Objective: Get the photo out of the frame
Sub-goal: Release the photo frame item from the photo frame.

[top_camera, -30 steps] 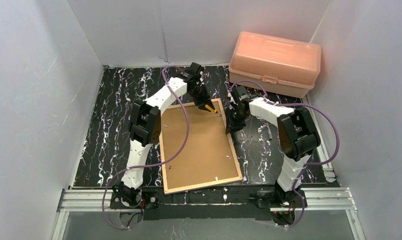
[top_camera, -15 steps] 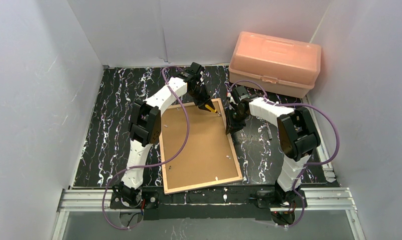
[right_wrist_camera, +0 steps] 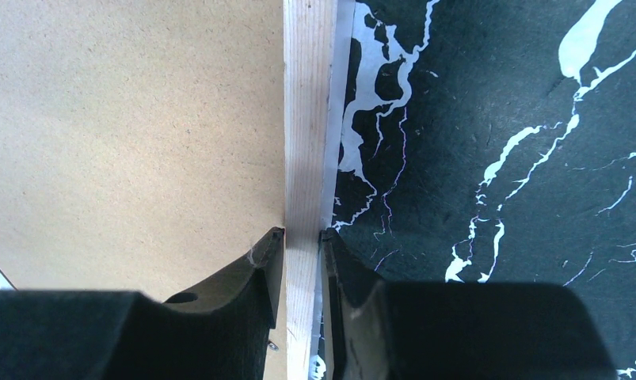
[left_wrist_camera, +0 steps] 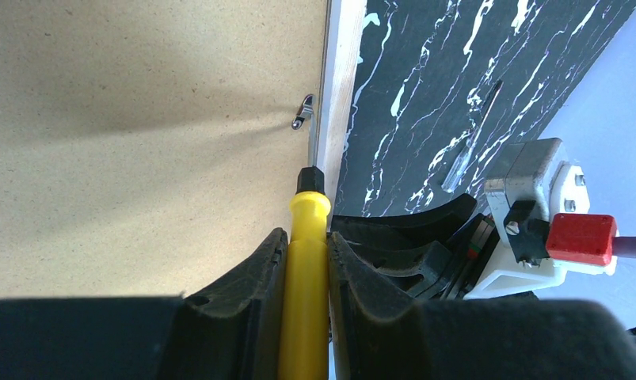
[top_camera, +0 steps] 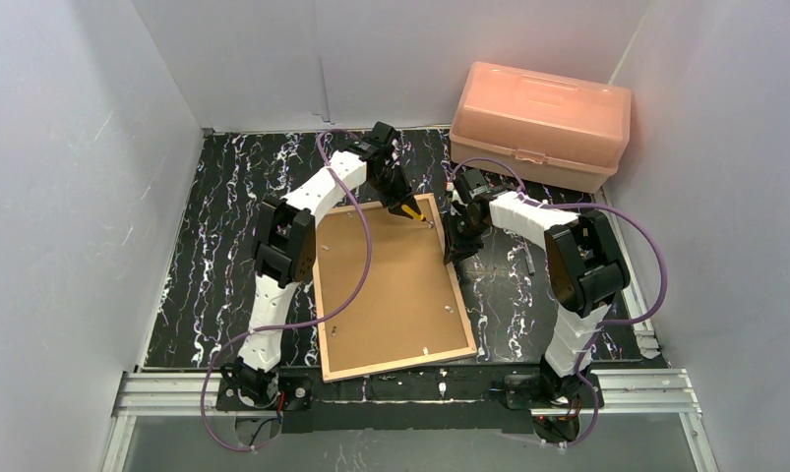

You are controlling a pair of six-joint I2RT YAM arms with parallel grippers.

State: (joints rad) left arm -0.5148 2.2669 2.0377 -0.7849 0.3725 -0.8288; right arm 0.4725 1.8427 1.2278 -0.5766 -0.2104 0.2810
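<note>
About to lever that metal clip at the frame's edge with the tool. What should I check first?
1. Left hand grips yellow tool: ok, clamped between both fingers.
2. Right hand steadies frame: ok, shut on its wooden edge.
3. Tool tip on clip: ok, tip lies against it.
4. Backing board freed: not ok, lies flat inside the frame.
5. Photo undamaged: cannot tell, hidden beneath the board.

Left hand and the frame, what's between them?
A yellow tool, clamped in the left hand, spans that gap; its metal tip sits at the seam where the backing board meets the frame. The left wrist view shows it.
</note>
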